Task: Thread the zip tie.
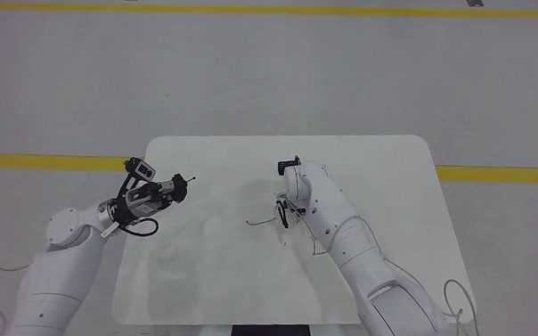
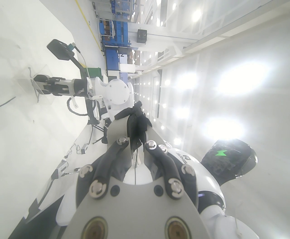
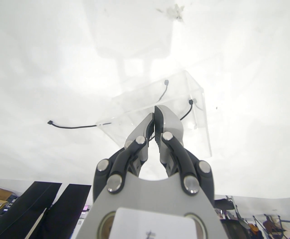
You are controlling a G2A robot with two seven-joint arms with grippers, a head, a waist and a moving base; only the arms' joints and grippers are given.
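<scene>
A thin black zip tie [image 3: 72,127] lies flat near the middle of the table [image 1: 358,171]. One end enters an upright clear plastic stand [image 3: 201,117].

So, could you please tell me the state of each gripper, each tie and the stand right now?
Left gripper: fingers shut on a black thing.
Right gripper: fingers shut, tips at the stand.
Stand: upright on the table.
Long tie: flat on the table, one end at the stand.
Short tie: stuck in the stand, head free.
Other short tie: the same.
</scene>
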